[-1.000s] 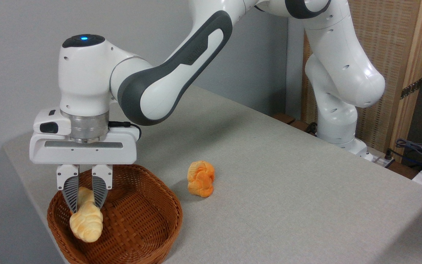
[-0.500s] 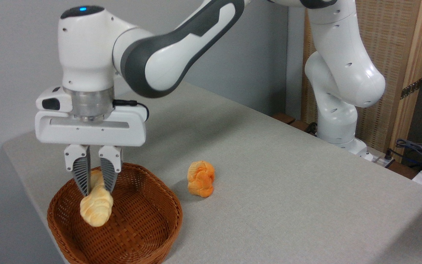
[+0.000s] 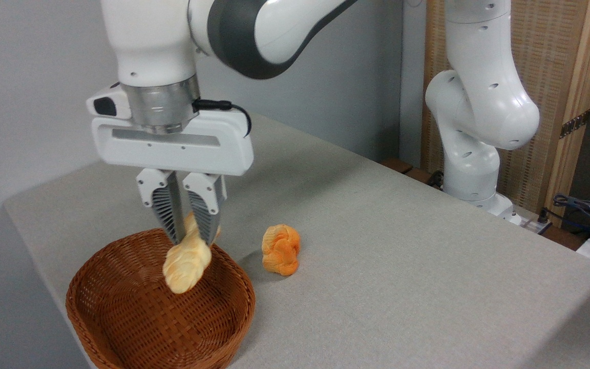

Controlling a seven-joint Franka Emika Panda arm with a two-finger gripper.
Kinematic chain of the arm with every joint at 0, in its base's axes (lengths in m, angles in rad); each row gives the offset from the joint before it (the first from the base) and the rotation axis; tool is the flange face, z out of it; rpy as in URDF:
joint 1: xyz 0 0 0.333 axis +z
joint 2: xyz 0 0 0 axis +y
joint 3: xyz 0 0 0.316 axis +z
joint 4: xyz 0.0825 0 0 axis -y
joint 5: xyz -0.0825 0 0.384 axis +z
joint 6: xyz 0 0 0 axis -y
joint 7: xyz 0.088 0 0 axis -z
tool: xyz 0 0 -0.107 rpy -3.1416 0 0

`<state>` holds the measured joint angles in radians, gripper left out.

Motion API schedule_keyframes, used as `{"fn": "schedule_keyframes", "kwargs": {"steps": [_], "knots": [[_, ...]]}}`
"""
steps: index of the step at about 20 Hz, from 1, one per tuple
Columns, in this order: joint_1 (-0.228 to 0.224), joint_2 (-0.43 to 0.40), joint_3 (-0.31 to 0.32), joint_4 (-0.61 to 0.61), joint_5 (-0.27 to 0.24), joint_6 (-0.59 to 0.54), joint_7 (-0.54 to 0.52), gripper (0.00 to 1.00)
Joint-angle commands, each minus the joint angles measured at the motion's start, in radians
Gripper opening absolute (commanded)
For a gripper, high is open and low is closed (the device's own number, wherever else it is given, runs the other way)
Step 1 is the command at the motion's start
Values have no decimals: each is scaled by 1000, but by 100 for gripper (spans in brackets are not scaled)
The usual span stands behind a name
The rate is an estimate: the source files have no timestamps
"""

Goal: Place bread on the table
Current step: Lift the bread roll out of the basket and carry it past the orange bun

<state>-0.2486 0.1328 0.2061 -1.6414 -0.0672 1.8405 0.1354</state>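
In the fixed camera's view, the gripper hangs above the basket, fingers nearly closed and pinching the upper end of the bread, which dangles clear of the weave over its 1 o'clock rim. Held this high, the loaf can likely pass the rim toward bare table; a bun lies at the basket's 2 o'clock
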Motion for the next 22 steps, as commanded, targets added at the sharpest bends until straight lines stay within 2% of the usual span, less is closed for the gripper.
{"fn": "schedule_keyframes", "kwargs": {"steps": [1,9,13,16,18,19,20,21,22], "knots": [[-9,-53,15,-20,4,-64,174,37],[-8,-177,44,-135,9,-162,527,40],[-9,-257,65,-230,10,-164,636,42],[-9,-298,67,-291,12,-164,671,45],[-11,-306,67,-311,14,-164,699,55],[-11,-306,67,-314,14,-165,704,67],[-11,-306,68,-317,14,-170,705,89],[-11,-306,67,-319,14,-182,713,100],[-11,-306,68,-319,14,-194,727,100]]}}
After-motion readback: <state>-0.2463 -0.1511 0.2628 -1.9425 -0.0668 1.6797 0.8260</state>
